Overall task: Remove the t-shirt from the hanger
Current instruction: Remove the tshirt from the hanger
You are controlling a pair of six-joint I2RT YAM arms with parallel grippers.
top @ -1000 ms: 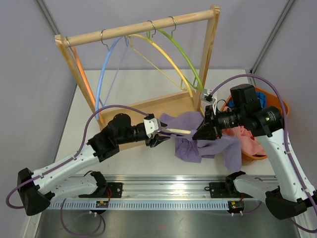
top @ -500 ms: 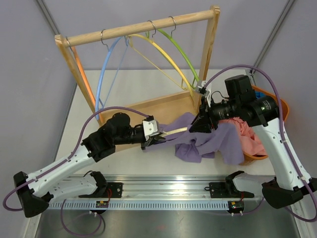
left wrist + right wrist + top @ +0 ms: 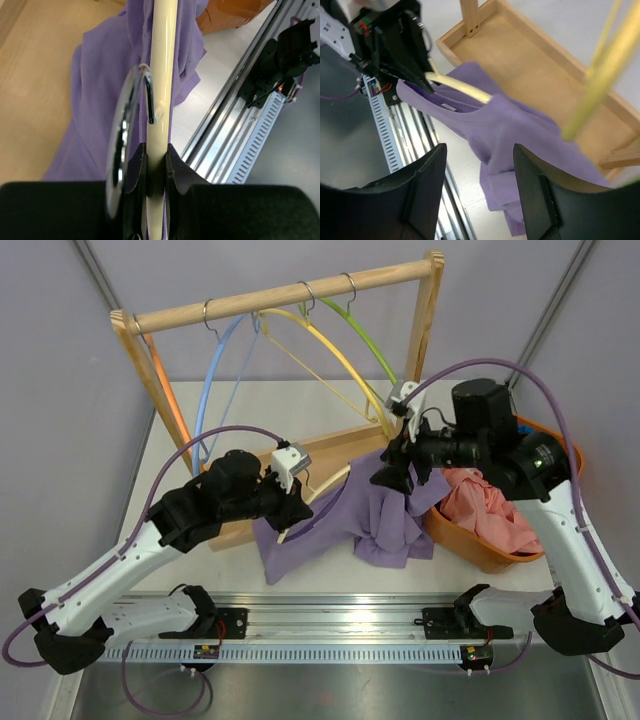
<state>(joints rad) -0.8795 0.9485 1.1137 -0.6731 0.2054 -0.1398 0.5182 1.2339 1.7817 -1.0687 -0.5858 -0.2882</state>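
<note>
Close to the front edge of the desk (image 3: 225,565): the shirt (image 3: 300,535), purple, drooping off the hanger (image 3: 162,75) near the middle. Hanger pinched tight by the left hand (image 3: 156,160), right by the hook. Lying slanted, long way from near-left to far-right, hook end at the left hand, other end toward the rack (image 3: 300,295). Further back, over the shirt: the right hand (image 3: 390,475), spread wide, holding nothing. Looks like the putting-on step, shirt only partly on. Next, probably: grab loose cloth with the right hand and tug it over the hanger's far end.
</note>
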